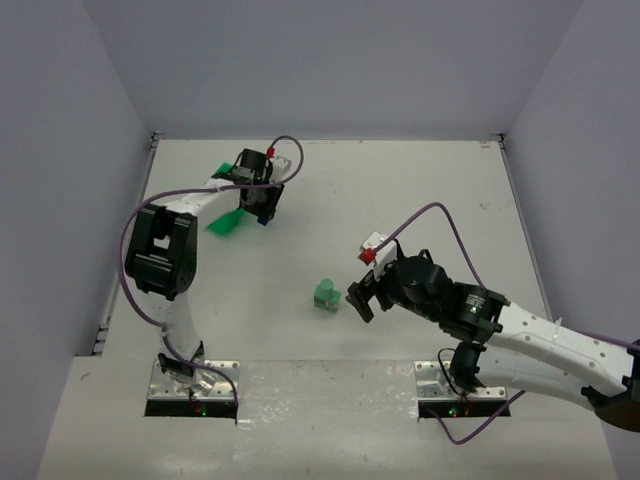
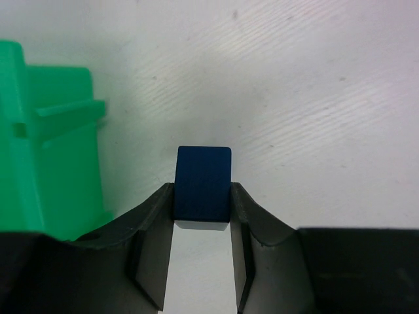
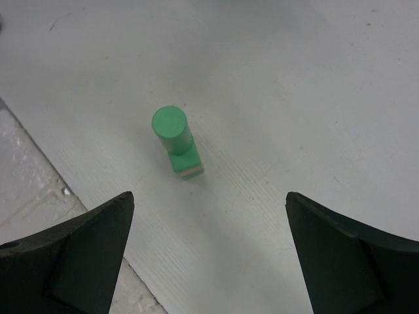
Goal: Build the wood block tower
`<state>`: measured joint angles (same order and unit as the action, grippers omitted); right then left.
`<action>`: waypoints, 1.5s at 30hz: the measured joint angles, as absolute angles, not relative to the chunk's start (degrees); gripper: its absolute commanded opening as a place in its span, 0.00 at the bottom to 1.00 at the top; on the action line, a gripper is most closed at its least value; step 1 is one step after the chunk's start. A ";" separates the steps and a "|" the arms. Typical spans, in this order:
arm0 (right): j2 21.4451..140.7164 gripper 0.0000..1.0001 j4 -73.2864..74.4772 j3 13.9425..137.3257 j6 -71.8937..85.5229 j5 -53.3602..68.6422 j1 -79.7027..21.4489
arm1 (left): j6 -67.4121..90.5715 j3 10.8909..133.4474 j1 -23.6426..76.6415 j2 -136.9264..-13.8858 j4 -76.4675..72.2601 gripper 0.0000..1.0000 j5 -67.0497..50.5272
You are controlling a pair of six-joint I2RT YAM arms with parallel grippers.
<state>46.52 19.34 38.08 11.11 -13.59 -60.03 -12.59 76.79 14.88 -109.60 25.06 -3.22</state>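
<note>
A small stack of pale green blocks [image 1: 325, 294], a cylinder on a square block, stands at the table's middle; it also shows in the right wrist view [image 3: 177, 140]. My left gripper [image 1: 262, 205] at the far left is shut on a dark blue block [image 2: 203, 183], its fingers [image 2: 155, 229] pressing both sides, above the table. My right gripper [image 1: 363, 297] hangs open and empty just right of the green stack, with its fingers [image 3: 85, 242] wide apart.
A bright green plastic bin [image 1: 228, 222] lies by the left gripper, and it fills the left side of the left wrist view [image 2: 52, 150]. Grey walls enclose the table on three sides.
</note>
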 measured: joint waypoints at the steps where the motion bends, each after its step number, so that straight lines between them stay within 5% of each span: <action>1: 46.33 0.99 19.36 38.06 12.27 -15.41 -60.03 | -13.22 76.79 15.04 -107.74 25.24 0.00 -4.71; 9: 37.17 0.99 26.06 37.22 27.43 -39.95 -59.49 | -24.87 77.13 29.43 -88.01 24.94 0.00 -11.57; 14: 32.57 0.99 31.56 36.36 33.40 -47.69 -59.35 | -37.70 85.33 41.70 -86.66 32.50 0.00 -17.23; 19: 35.45 0.99 36.33 36.89 37.41 -50.79 -59.35 | -50.27 91.56 42.40 -86.76 43.52 0.00 -20.38; 27: 40.82 0.99 40.78 37.80 41.14 -50.98 -59.27 | -61.58 83.69 44.21 -84.40 53.95 0.00 -21.32; 45: 45.39 0.99 45.43 34.20 45.71 -46.72 -42.06 | -58.12 83.20 47.15 -86.22 59.83 0.02 -29.13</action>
